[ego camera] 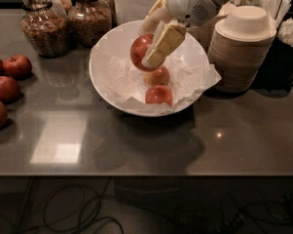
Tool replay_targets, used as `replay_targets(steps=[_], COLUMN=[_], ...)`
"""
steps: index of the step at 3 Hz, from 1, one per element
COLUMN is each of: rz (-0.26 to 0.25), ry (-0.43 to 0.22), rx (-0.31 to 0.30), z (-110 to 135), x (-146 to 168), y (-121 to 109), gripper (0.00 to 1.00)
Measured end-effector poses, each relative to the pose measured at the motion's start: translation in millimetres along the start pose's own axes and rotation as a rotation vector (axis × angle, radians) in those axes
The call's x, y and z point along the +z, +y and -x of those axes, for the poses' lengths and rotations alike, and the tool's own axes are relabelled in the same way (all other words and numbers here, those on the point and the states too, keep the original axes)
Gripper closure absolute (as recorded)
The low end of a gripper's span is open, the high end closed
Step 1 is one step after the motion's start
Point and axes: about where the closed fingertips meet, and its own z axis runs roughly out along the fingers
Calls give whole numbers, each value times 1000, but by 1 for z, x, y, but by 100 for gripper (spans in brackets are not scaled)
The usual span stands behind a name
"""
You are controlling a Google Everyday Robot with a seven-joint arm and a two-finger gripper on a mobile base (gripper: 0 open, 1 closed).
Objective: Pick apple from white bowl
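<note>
The large white bowl [103,77] with crumpled paper lining sits at the middle of the dark counter. My gripper [151,45] is above the bowl's middle, shut on a red-orange apple [139,50] that hangs clear of the paper. Two more apples lie in the bowl below it, a paler one [158,76] and a red one [158,95].
Several dark red apples [17,66] lie on the counter at the left. Glass jars [37,26] stand at the back left. A stack of cream disposable bowls [243,48] stands right of the white bowl, with a cup of straws [277,1] behind.
</note>
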Motion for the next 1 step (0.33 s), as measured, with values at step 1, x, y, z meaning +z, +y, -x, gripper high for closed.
replay_targets(steps=[1], rz=[0], ry=[0], rx=[0], z=[0], x=[0], y=[0], gripper=[100])
